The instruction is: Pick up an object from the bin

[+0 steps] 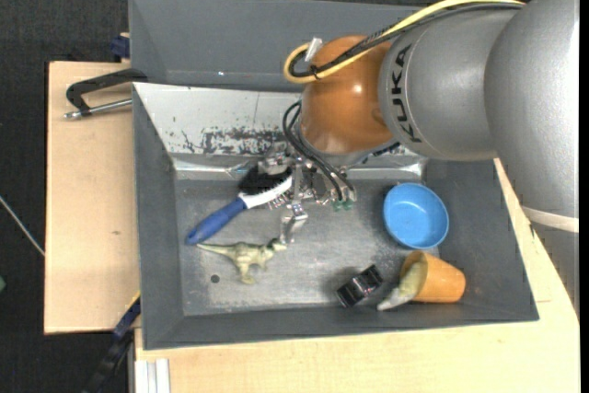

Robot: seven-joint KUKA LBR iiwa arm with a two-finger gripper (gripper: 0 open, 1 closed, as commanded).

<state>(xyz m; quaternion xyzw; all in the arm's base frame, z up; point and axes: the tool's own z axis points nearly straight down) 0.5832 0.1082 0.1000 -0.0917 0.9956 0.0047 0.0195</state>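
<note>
**Bin** (153, 225): grey metal, sloped walls, holding a few loose things spread across its floor.

**Arm** (479, 60): silver-grey, entering from the right of the frame, with an orange cover (342, 110) at the wrist and a yellow cable looped above it.

**Claw** (296, 205): low in the upper middle of the bin floor, close to the back wall. Whether it is apart or together cannot be told, nor whether it clamps anything.

**Brush** (221, 218): blue handle, with a black and white head. It lies slantwise, the handle running to the lower left and the head just left of the claw, which is up against it. Nearest thing to the claw.

**Toy dinosaur** (245, 255): pale yellow-green, on the floor just below the claw and the brush.

**Bowl** (416, 214): blue, round, upright, right of the claw and apart from it.

**Cup** (438, 281): orange, on its side at the lower right, with a pale curved piece (396, 295) at its mouth.

**Clip** (359, 286): black, just left of the cup.
</note>
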